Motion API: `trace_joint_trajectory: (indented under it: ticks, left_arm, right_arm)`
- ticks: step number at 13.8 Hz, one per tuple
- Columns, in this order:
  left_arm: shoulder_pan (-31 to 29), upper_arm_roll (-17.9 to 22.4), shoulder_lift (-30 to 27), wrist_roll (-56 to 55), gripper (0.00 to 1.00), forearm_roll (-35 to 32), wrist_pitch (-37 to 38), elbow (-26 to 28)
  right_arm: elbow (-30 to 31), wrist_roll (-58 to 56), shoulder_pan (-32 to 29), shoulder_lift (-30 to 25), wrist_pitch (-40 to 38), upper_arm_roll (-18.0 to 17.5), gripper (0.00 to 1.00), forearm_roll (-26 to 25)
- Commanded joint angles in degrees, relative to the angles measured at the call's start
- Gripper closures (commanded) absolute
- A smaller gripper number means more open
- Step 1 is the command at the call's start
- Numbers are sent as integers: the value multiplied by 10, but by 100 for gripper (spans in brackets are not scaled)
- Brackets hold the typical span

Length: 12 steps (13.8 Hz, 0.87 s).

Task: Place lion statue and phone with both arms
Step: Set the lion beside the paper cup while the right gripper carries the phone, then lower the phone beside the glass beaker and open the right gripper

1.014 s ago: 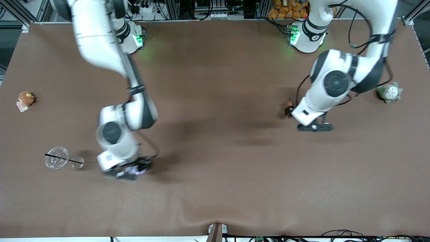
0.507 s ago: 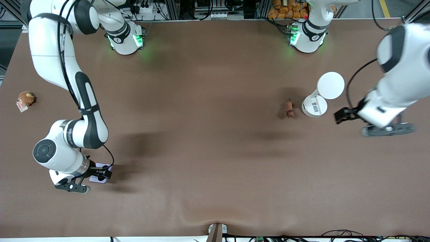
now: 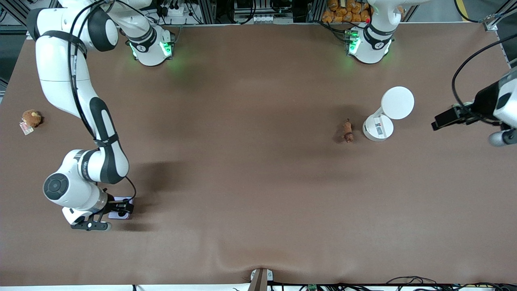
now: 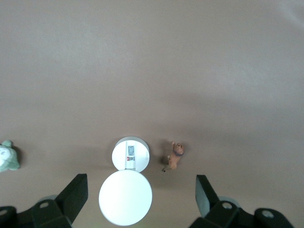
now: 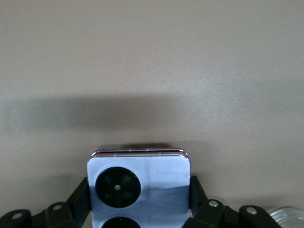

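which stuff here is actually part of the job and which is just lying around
Part of the job:
- lion statue, on the table beside the white lamp
- phone, clamped in the right gripper
- left gripper, open and empty

Lying about:
- white lamp with a round head
- brown plush
- grey-green plush

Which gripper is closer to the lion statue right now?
Left. The left gripper is open toward its own arm's end of the table from the lion statue; the right gripper is near the other end, shut on the phone.
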State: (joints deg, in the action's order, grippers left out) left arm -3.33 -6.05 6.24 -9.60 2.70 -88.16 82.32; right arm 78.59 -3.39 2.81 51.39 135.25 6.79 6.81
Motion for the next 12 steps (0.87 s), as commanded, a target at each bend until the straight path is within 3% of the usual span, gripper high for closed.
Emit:
trace_joint_trajectory:
  ticks: [1, 3, 4, 5, 6, 12]
  left_arm:
    - [-7, 3, -47, 90, 0, 10, 18, 4]
    - [-25, 3, -49, 84, 0, 4, 24, 5]
    - [-26, 3, -47, 85, 0, 3, 30, 4]
    - [-26, 3, -47, 83, 0, 8, 36, 3]
    - [-26, 3, -47, 82, 0, 2, 38, 3]
    - [-21, -27, -56, 83, 0, 18, 47, -1]
  right_arm:
    - [-13, -14, -12, 2, -5, -14, 81, 8]
    - [-12, -14, -12, 2, -4, -14, 77, 9]
    - [-11, -14, -12, 2, -3, -14, 63, 8]
    - [-11, -15, -12, 3, -3, -14, 28, 8]
    - [-10, -15, -11, 3, -1, -14, 0, 8]
    - [-6, -14, -11, 4, 7, -14, 0, 8]
